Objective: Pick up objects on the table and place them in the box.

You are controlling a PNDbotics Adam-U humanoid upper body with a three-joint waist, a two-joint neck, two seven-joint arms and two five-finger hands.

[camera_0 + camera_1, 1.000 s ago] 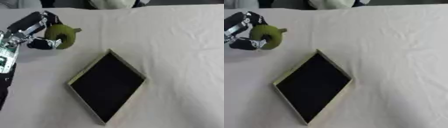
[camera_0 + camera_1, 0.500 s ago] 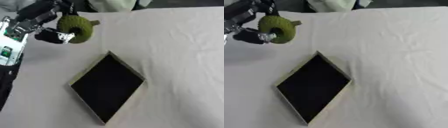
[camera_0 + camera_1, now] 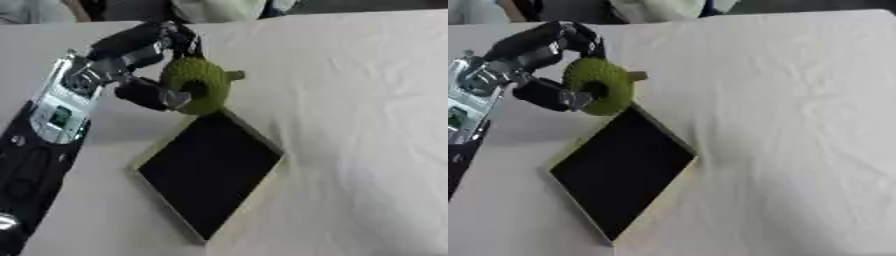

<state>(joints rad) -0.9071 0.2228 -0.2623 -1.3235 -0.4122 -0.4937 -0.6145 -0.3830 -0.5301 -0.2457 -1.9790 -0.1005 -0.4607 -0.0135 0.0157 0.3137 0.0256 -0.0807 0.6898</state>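
My left hand (image 3: 131, 65) comes in from the left and is shut on a round green knitted fruit (image 3: 199, 85) with a short stem, fingers over its top and thumb under it. The fruit hangs in the air just above the far corner of the box (image 3: 166, 145). The box is a shallow diamond-shaped tray with a black inside and a pale rim, lying in the middle of the white cloth. Nothing shows inside it. My right hand is in no view.
The table is covered by a wrinkled white cloth (image 3: 367, 125). Folds of grey and pale clothing (image 3: 210, 7) lie along the far edge.
My left hand has lifted the green fruit off the table and carried it to the right, from the far left to over the box's far corner. The camera has also shifted.
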